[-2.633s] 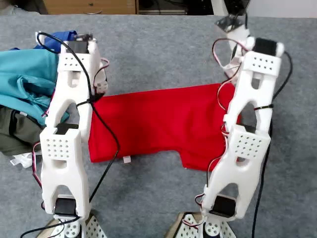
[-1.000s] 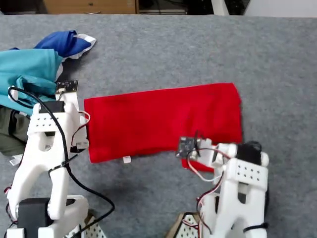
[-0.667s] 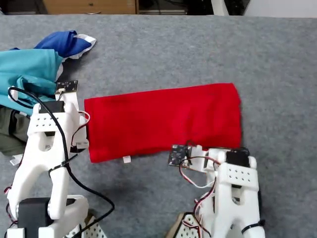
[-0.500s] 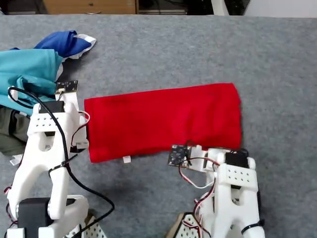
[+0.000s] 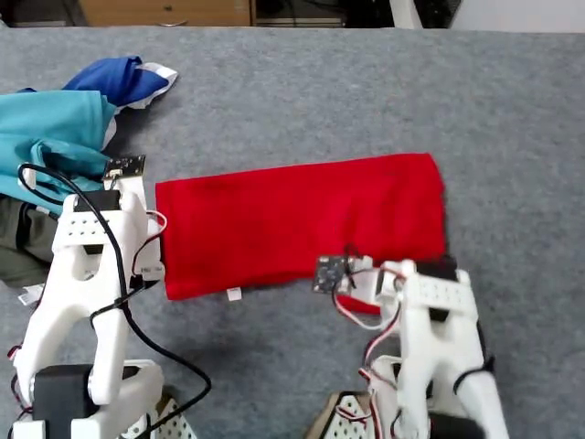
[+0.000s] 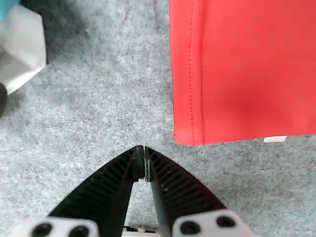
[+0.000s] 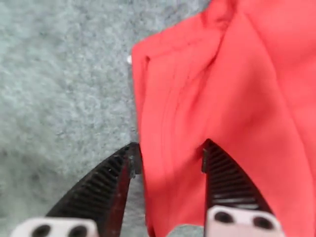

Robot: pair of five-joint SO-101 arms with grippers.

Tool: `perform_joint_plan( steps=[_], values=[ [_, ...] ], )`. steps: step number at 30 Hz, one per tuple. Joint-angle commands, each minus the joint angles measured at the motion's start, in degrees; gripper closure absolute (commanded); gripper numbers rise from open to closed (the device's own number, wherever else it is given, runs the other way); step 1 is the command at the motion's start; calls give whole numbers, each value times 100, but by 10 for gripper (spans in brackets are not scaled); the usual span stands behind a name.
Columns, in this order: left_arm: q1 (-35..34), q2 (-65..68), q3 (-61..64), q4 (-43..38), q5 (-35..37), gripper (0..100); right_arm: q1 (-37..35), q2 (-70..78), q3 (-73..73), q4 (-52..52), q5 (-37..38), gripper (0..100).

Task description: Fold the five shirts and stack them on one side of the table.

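A robotics lab or workroom is suggested. A grey, felt-like tabletop [image 5: 302,91] is seen spread out beneath the fingers [image 6: 106,183]. Bare circuit boards [image 5: 329,273] and loose wiring [image 5: 352,311] are carried on the white, printed-looking left arm [image 5: 87,274] and right arm [image 5: 439,320] behind the fingers. Far beyond the fingers, a wooden drawer front [image 5: 164,11] and dark equipment [image 5: 311,9] are glimpsed.

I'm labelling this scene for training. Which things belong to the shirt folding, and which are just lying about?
Job: red shirt, teal shirt, blue shirt, dark green garment.
Lying about: wooden cabinet behind the table.
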Motion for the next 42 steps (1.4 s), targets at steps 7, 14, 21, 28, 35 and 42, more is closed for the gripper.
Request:
perform_joint_plan(
  steps=[7,14,21,28,35,42],
  values=[
    [-44,-233,-9,-44,-26,981,4,620,-356,97,26,932],
    [-44,-233,-9,-44,-35,981,4,620,-514,97,26,994],
    [-44,-233,-9,-35,-35,981,-31,655,-1587,695,26,994],
    [-44,-242,-9,-35,-35,981,-163,664,-2914,1266,26,994],
    [-44,-242,-9,-35,-35,981,-769,673,-3451,1213,26,994],
    [-44,-242,-9,-35,-44,981,-813,804,-3512,176,26,994]
  ],
)
